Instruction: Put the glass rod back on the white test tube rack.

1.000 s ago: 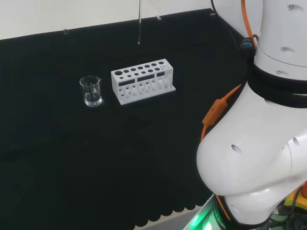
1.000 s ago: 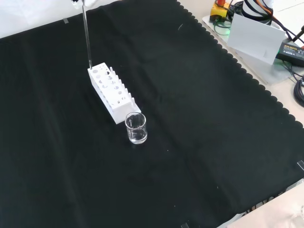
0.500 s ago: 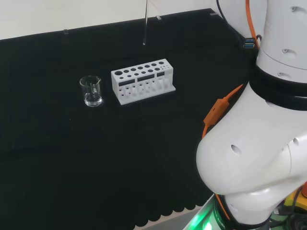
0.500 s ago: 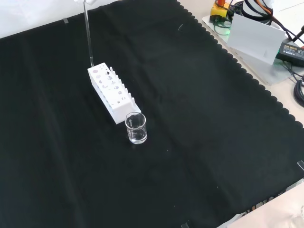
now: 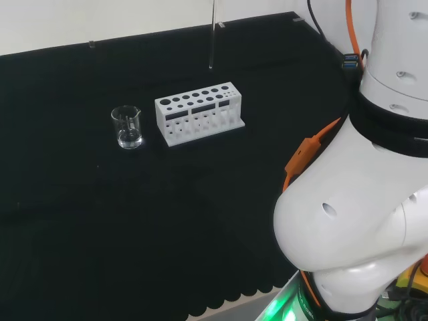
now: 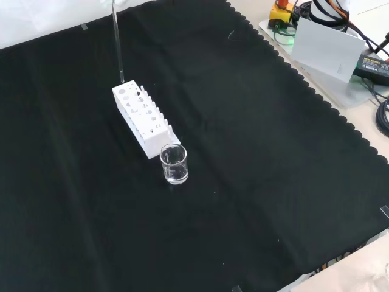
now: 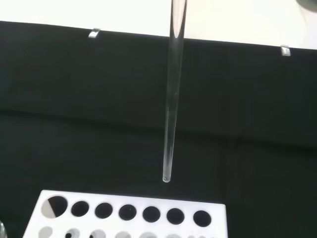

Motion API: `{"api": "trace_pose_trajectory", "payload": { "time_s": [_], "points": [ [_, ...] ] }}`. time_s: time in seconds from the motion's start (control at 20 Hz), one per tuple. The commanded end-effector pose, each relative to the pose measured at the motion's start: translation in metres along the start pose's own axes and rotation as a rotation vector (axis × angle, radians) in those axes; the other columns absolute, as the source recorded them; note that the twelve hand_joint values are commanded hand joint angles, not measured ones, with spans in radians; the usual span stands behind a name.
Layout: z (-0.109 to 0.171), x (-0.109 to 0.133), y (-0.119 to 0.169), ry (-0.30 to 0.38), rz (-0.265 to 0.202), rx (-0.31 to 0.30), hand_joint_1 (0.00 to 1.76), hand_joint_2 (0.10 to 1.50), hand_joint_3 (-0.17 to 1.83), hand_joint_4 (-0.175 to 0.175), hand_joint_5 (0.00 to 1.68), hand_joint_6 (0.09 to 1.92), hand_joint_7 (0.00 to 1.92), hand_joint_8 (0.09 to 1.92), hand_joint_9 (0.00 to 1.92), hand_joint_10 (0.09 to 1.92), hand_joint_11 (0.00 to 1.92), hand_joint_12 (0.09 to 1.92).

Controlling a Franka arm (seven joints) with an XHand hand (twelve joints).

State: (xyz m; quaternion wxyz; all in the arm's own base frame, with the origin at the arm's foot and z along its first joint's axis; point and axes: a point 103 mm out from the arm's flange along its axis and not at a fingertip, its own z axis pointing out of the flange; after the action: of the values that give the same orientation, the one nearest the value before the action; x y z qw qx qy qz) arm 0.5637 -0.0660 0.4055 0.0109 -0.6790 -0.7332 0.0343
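Head view: rod (image 5: 212,37) hangs upright over the cloth (image 5: 134,221), tip above and just beyond the rack (image 5: 199,112), not in any hole. Risk: lowered here it lands on cloth, or clips the rack edge and tips it. Beaker (image 5: 127,127) stands left of the rack.

Front view: rod (image 6: 117,42) comes in from the top, tip just above the rack's (image 6: 144,118) far end. Fingers: cannot tell.

Wrist view: rod (image 7: 172,99) tip hovers short of the rack's (image 7: 124,213) hole row; misaligned, so it needs shifting over a hole.
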Motion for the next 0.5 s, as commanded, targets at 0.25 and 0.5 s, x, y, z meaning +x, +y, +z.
{"api": "trace_pose_trajectory", "payload": {
  "time_s": [0.25,0.5],
  "points": [
    [0.011,-0.008,-0.008,0.024,-0.021,0.010,1.18,1.15,-0.17,-0.175,1.09,0.88,1.56,0.72,1.75,0.56,1.70,0.92],
    [0.021,-0.010,-0.006,0.026,-0.021,0.024,1.18,1.15,-0.17,-0.175,1.09,0.88,1.56,0.72,1.75,0.56,1.70,0.92]
  ]
}}
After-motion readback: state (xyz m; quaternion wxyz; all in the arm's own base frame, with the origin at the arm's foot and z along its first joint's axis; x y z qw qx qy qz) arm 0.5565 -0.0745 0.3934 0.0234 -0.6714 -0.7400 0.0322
